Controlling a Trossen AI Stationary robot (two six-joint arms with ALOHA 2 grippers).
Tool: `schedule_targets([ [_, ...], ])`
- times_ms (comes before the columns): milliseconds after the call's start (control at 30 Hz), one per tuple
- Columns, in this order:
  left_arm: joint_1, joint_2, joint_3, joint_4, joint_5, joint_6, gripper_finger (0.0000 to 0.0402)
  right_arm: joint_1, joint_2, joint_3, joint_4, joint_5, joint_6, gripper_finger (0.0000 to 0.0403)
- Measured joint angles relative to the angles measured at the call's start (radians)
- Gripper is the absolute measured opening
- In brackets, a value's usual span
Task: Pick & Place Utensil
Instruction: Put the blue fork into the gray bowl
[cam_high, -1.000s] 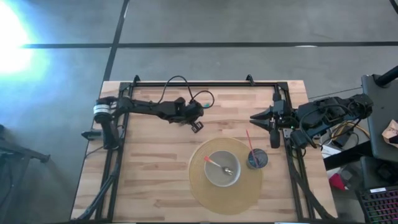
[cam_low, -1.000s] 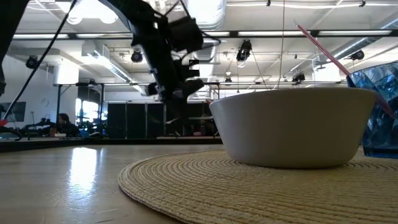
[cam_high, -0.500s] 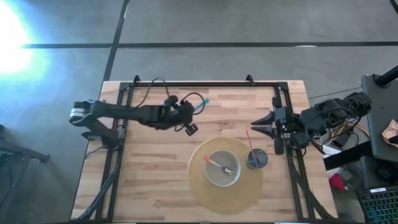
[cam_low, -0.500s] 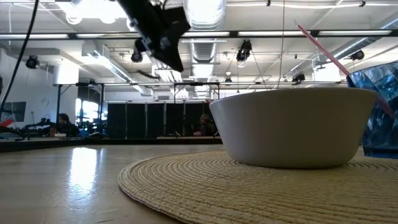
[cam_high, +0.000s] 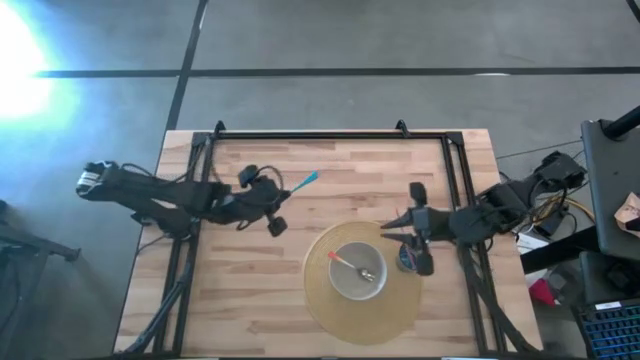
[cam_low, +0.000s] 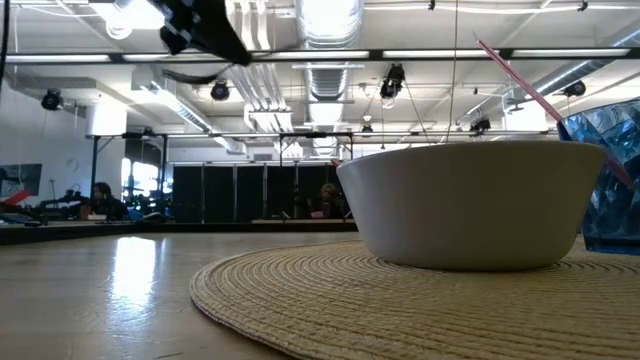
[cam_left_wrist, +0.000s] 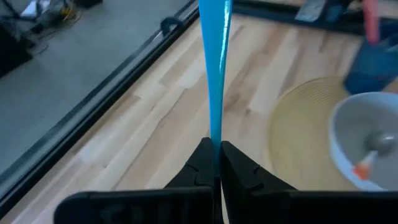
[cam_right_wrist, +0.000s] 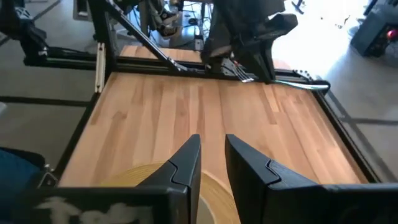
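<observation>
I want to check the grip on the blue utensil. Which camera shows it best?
The left wrist view: the blue utensil runs straight out from the shut left claw, pinched at its end. The high view shows it small, above the table. The right wrist view shows it too; the low view doesn't clearly show it.

Looked straight down from high above on the whole pale wooden plank table (cam_high: 250, 290). Sat at tabletop height, close against the round woven straw placemat (cam_low: 400, 305) and white ceramic bowl (cam_low: 470, 205), both shared with the overhead and left wrist views. Faced forward across the planks from each wrist.
</observation>
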Motion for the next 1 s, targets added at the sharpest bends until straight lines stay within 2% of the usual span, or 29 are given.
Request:
schedule_targets([
  [167, -0.094, -0.058, -0.018, 0.035, -0.088, 0.013, 0.0005, 0.000, 0.056, 0.001, 0.078, 0.001, -0.077, 0.0068],
  [333, -0.169, -0.054, -0.018, 0.127, -0.222, 0.087, 0.0005, 0.000, 0.101, 0.002, 0.194, 0.001, -0.193, 0.0068],
  [600, -0.198, 0.024, -0.017, 0.202, -0.295, 0.116, 0.0007, 0.000, 0.177, 0.002, 0.284, 0.001, -0.321, 0.0068],
  [1000, -0.200, 0.158, -0.017, 0.330, -0.349, 0.112, 0.0007, 0.000, 0.286, 0.002, 0.289, 0.002, -0.336, 0.0068],
])
